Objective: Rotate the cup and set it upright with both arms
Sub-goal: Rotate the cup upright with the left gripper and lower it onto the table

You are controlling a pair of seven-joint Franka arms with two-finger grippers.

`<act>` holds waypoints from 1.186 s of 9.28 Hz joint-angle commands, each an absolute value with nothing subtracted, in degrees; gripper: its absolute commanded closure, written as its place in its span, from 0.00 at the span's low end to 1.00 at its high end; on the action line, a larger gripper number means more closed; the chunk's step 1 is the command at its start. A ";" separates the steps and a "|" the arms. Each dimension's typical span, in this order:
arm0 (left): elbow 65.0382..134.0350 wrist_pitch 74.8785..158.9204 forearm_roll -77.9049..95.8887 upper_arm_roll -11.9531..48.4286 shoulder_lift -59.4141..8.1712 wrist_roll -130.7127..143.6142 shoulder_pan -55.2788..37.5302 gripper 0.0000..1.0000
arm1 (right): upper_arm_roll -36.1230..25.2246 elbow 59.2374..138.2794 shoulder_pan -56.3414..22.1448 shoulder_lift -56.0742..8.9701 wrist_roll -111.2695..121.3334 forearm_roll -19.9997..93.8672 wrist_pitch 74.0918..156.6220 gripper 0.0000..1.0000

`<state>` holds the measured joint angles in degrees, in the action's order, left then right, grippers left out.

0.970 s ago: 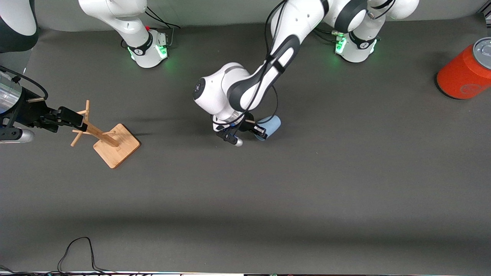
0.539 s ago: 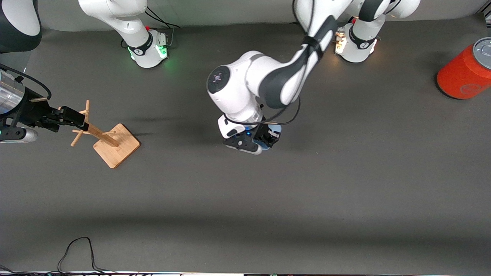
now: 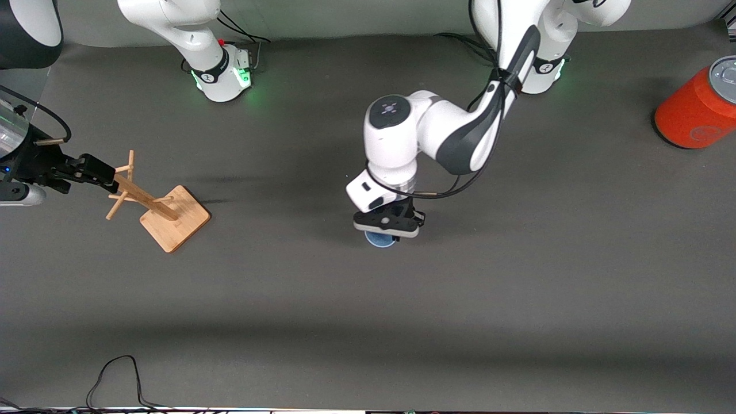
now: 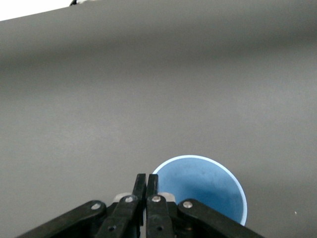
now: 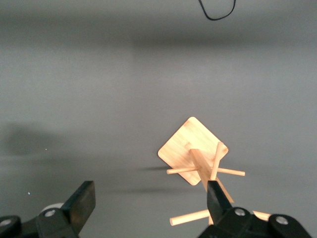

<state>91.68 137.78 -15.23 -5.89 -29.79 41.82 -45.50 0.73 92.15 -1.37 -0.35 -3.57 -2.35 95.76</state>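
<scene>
A wooden peg rack (image 3: 155,204) stood toward the right arm's end of the table (image 3: 517,287), an orange-red can (image 3: 698,106) at the left arm's end, both well apart from the action. The matte light-blue cup (image 3: 380,240) hung above mid-table, mouth up. The left tool (image 3: 391,221) pointed down at a slant, pinched on its rim. The right tool (image 3: 95,169) waited over the rack's top, fingers spread apart.

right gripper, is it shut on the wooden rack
No: the right gripper is open, its fingers spread wide with the wooden rack in view between them, ungripped.
</scene>
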 commanded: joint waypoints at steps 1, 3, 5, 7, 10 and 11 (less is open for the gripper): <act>106.13 152.16 -26.82 -7.03 -25.49 59.13 -46.58 1.00 | 0.00 94.13 -3.16 3.07 -3.34 -3.69 95.63 0.00; 108.63 154.07 -42.66 -6.94 -26.19 76.92 -46.67 1.00 | 0.00 96.24 -3.16 3.16 -3.43 -2.90 95.54 0.00; 108.63 154.07 -50.15 -6.86 -27.42 87.41 -47.28 1.00 | -0.09 99.39 -3.25 4.21 -3.34 0.58 96.06 0.00; 108.63 153.90 -56.74 -6.94 -28.82 97.94 -48.42 1.00 | -0.35 99.67 -3.25 4.22 -2.99 1.84 96.07 0.00; 108.72 153.72 -66.09 -6.86 -29.53 108.72 -48.87 0.62 | -0.70 99.58 -3.25 3.96 -2.55 1.85 95.89 0.00; 108.72 153.29 -66.18 -6.77 -29.53 108.89 -49.13 0.01 | -0.70 99.41 -3.34 3.96 -2.46 1.85 95.89 0.00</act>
